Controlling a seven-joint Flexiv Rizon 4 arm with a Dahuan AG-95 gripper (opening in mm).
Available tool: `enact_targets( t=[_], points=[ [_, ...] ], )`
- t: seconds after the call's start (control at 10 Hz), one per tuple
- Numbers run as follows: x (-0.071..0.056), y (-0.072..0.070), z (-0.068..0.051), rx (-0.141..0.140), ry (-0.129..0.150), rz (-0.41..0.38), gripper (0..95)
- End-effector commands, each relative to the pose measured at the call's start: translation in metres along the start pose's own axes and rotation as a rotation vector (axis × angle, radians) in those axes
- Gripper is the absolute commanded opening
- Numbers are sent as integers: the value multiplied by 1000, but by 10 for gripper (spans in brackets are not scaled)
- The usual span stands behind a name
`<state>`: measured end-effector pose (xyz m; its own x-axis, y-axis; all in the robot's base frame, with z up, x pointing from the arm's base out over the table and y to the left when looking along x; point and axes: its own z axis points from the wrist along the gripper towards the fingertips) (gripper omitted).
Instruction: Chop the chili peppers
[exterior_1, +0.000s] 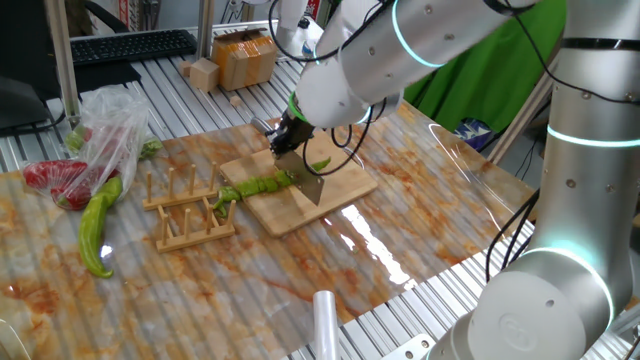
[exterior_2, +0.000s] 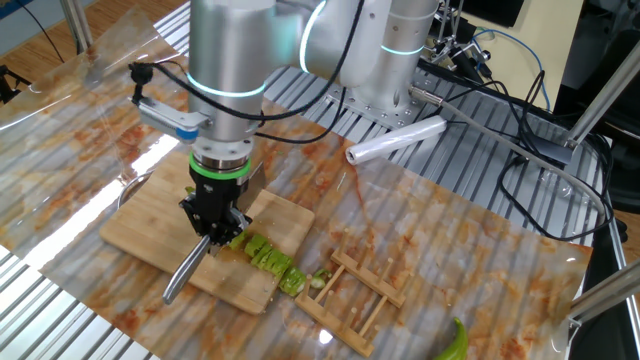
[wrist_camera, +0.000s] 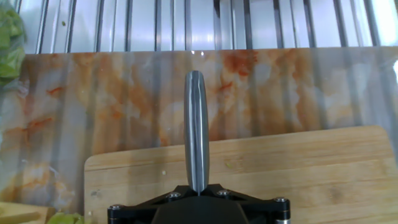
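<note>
A light-green chili pepper (exterior_1: 255, 187) lies cut into several short chunks in a row along the edge of a wooden cutting board (exterior_1: 335, 192). The other fixed view shows the same chunks (exterior_2: 268, 256) on that board (exterior_2: 145, 220). My gripper (exterior_1: 290, 135) is shut on a knife (exterior_1: 306, 180), whose blade rests tip-down on the board at the right end of the chili row. In the other fixed view the gripper (exterior_2: 218, 215) stands over the chunks and the knife (exterior_2: 188, 268) slants down past the board's edge. The hand view shows the knife's handle (wrist_camera: 196, 134) running out from the gripper (wrist_camera: 198, 193) over the board (wrist_camera: 298, 168).
A wooden rack (exterior_1: 190, 210) sits just left of the board. A green curved pepper (exterior_1: 97, 222) and red peppers in clear plastic (exterior_1: 60, 180) lie further left. A plastic roll (exterior_1: 325, 320) is at the front edge. Cardboard boxes (exterior_1: 245, 58) stand behind.
</note>
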<state>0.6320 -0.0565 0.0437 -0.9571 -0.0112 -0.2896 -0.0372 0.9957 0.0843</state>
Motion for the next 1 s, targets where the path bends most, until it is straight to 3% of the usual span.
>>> enact_targets(
  t=[0.1,0.2,0.6,1.0],
  points=[
    [-1,-1,-5,24,-34,5,0],
    [-3,-1,-8,28,-67,7,0],
    [-8,0,-28,31,-87,10,0],
    [-8,0,-36,32,-84,3,0]
  ],
)
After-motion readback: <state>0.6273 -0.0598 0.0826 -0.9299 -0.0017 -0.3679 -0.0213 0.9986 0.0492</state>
